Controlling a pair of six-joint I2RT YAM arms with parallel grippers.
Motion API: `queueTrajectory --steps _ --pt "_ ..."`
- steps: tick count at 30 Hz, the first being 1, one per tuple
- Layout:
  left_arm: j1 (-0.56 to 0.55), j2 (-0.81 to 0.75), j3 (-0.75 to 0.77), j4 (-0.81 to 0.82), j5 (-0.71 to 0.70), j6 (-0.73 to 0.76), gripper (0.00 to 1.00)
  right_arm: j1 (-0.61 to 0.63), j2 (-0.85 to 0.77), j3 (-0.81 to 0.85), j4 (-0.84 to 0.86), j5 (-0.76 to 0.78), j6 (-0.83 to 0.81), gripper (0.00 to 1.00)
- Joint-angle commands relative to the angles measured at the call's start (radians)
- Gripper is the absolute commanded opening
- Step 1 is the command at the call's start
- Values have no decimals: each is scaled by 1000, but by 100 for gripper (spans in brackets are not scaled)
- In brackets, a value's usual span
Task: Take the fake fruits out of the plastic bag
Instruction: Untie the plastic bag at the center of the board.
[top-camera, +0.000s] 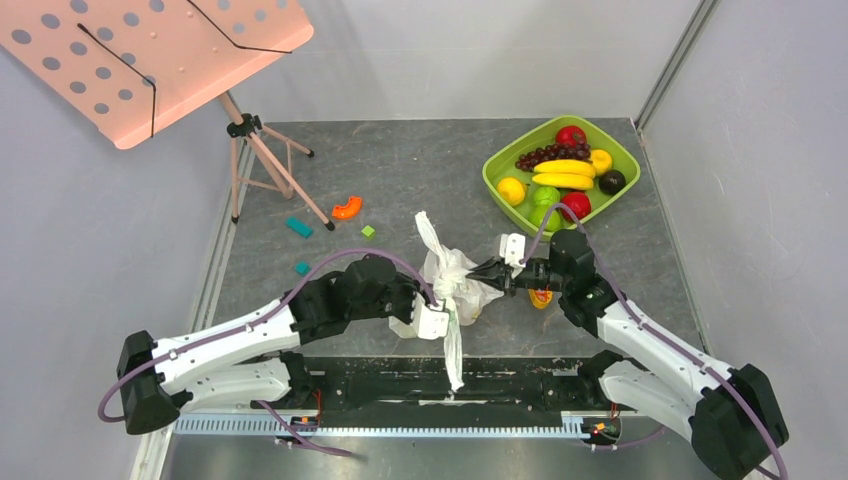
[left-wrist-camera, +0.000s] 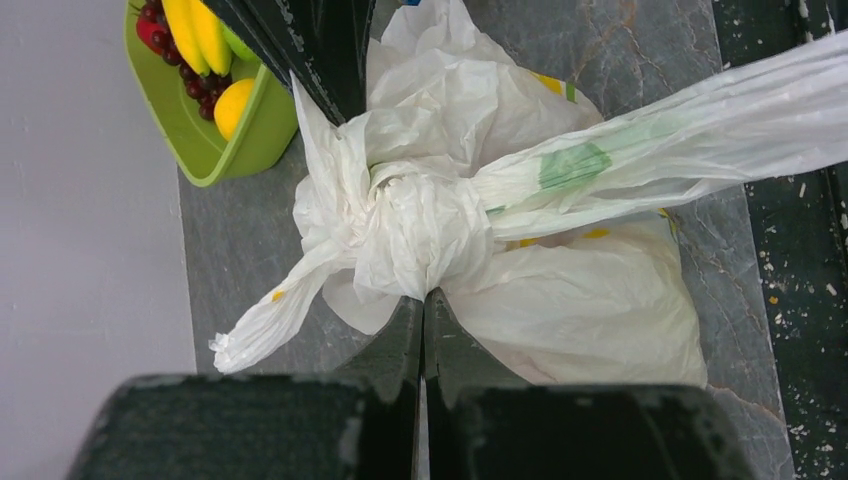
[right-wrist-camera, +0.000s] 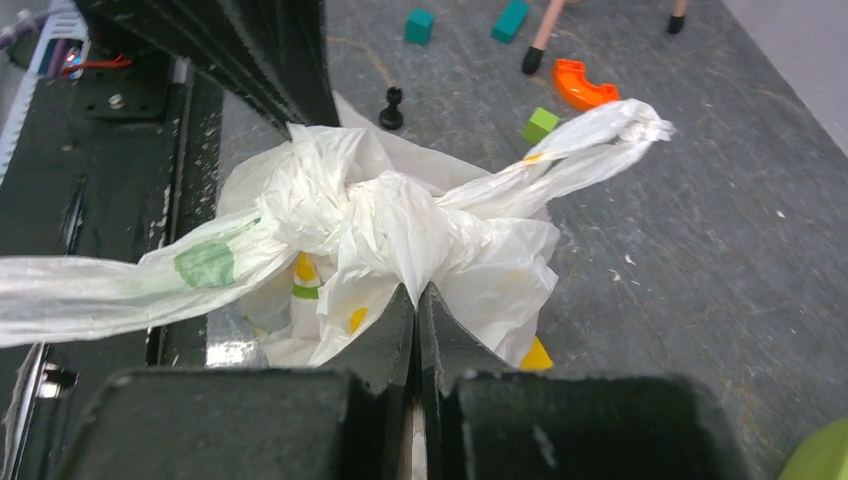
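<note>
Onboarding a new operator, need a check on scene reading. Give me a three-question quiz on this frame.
1. True or false: the plastic bag is tied shut with a knot.
2. Where do the bananas lie? A: in the green tray; B: inside the bag; C: held by a pincer.
3. Which is shut on the bag: left pincer, right pincer, or both?
Key: 1 true; 2 A; 3 both.

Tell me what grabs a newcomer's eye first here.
A knotted white plastic bag lies near the front middle of the table, the left end effector and right end effector shut on its knot from opposite sides. Far right stands a fruit-filled green tray; far left, a pink perforated music stand.
</note>
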Motion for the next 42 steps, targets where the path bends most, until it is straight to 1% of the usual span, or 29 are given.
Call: queueTrajectory --steps 1,7,12,15,18,21,25,27,30,32,34,35,38,40,42 --pt "4 -55 -25 135 -81 -143 2 3 -35 -7 156 170 169 0" --pt "6 -119 -109 278 -234 -334 2 4 -54 -10 169 404 272 0" --pt "7 -172 -153 312 -352 -477 2 3 -86 -39 175 571 359 0" --pt "8 -205 -175 330 -475 -605 2 4 -100 -50 149 684 446 0" --pt "8 -222 -190 330 -638 -752 2 4 -110 -64 128 776 524 0" --pt "9 -237 -205 325 -752 -844 2 4 -123 -86 112 868 600 0" --pt "8 -262 -225 305 -812 -909 2 4 -154 -128 104 962 693 0" --pt "10 -276 -237 305 -829 -918 2 5 -169 -145 97 993 726 0" --pt "10 -291 -250 309 -821 -918 2 4 -183 -171 130 953 709 1" --pt "10 -294 -254 312 -795 -907 2 4 -182 -184 158 902 665 5" --pt "11 -299 -260 316 -758 -873 2 4 -175 -187 173 842 606 11" --pt "10 -306 -266 324 -737 -848 2 4 -169 -187 181 801 571 17" --pt "10 -329 -293 373 -669 -786 2 4 -172 -198 203 740 503 40" --pt "11 -337 -299 386 -647 -760 2 4 -188 -207 224 719 477 60" --pt "11 -334 -293 384 -627 -738 2 4 -203 -195 233 671 436 72"
